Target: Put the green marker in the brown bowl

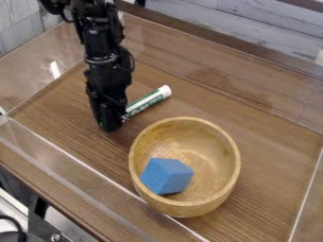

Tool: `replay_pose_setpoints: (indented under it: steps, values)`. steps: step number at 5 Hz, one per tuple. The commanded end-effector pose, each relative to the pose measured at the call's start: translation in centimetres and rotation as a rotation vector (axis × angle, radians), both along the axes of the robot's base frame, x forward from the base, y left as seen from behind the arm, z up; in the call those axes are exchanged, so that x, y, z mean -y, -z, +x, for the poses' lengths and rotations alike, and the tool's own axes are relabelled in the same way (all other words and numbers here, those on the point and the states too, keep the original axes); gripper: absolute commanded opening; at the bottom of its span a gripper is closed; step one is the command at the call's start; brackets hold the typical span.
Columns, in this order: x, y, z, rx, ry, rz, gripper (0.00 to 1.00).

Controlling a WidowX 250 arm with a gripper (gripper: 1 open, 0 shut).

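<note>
The green marker (150,98) lies on the wooden tray floor, just up-left of the brown bowl (229,151). Its white barrel points up-right. Its lower-left end sits between the fingers of my gripper (111,119), which stands upright over it and is shut on that end. The fingers hide the gripped end. The wooden bowl sits at the front right, its rim a short gap from the marker.
A blue cube (165,176) lies inside the bowl. Clear plastic walls (51,161) ring the tray on all sides. Bare wood floor stretches to the right and behind the arm.
</note>
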State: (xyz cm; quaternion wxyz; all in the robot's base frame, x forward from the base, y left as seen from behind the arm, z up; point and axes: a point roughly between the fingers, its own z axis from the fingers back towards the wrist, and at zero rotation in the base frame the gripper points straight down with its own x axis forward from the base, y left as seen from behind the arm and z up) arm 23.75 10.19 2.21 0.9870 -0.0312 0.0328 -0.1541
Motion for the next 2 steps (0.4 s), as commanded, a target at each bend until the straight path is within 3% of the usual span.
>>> replay_pose_setpoints:
  steps: [1,2]
  values:
    - [-0.47,-0.93,0.36,0.033,-0.016,0.006,0.00]
    - [-0.43,-1.12,0.31,0.038,-0.020,0.000,0.00]
